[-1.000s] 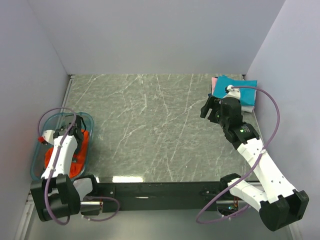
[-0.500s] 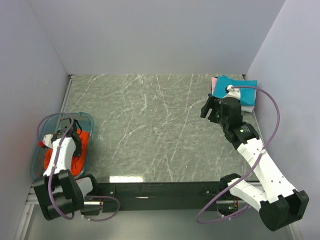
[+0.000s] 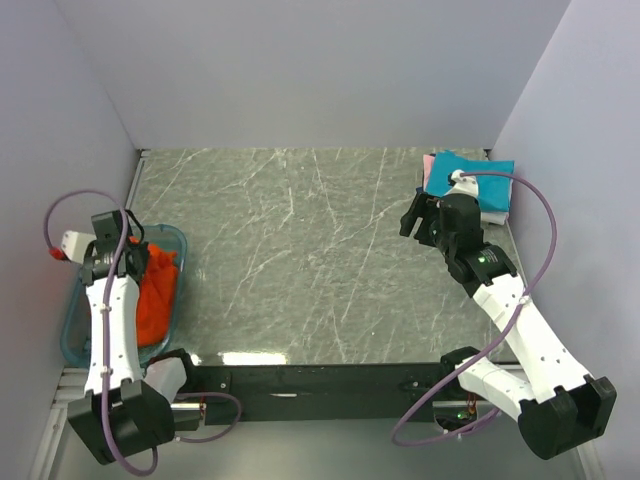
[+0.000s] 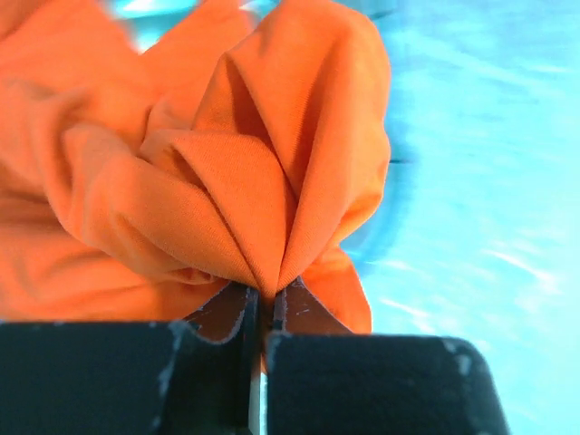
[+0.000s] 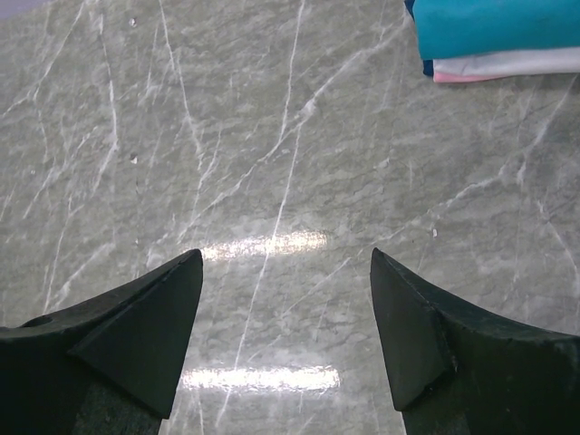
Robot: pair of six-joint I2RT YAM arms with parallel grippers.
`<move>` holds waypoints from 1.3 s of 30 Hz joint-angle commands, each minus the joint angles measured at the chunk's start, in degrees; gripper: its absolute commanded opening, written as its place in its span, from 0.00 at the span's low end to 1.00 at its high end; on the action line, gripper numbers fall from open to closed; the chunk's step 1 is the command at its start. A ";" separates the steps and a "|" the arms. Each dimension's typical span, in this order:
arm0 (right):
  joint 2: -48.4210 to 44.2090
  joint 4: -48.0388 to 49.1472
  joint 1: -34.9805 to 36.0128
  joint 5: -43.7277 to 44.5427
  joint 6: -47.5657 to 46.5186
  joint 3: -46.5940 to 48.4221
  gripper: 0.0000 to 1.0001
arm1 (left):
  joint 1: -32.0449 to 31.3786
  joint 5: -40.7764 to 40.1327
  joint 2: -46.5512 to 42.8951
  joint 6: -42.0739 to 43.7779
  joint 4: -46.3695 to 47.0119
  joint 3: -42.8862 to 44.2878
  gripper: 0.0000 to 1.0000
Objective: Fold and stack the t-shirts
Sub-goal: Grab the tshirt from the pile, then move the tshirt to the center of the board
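Left wrist view showed the left claw (image 4: 261,313) pinching a gathered fold of the orange t-shirt (image 4: 227,172), bunched in the bin (image 4: 489,181). Soft, light and limp, it would likely sag; shoulder seams seemed better holds. The right claw (image 5: 285,299) hung spread above the counter (image 5: 272,136) near the folded t-shirts (image 5: 494,32).

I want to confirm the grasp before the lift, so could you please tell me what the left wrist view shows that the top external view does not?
Only the left wrist view: the left tool pinched shut on a bunched fold of the orange t-shirt. Only the top external view: the right tool over the marble table, and the folded t-shirts stacked at the far right corner. Both: the orange t-shirt and the translucent blue bin beneath it.
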 commanded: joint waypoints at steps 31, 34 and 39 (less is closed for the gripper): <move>-4.90 0.52 0.17 1.89 -0.06 0.12 0.80 | -26.92 52.90 10.88 10.01 43.85 29.38 0.30; -4.99 0.52 0.26 1.80 0.12 -0.67 0.80 | -26.92 43.90 11.75 12.36 27.99 23.81 0.61; -4.20 -0.45 0.26 -0.04 -0.32 -1.81 0.80 | -26.92 26.29 14.13 18.16 10.89 10.97 0.72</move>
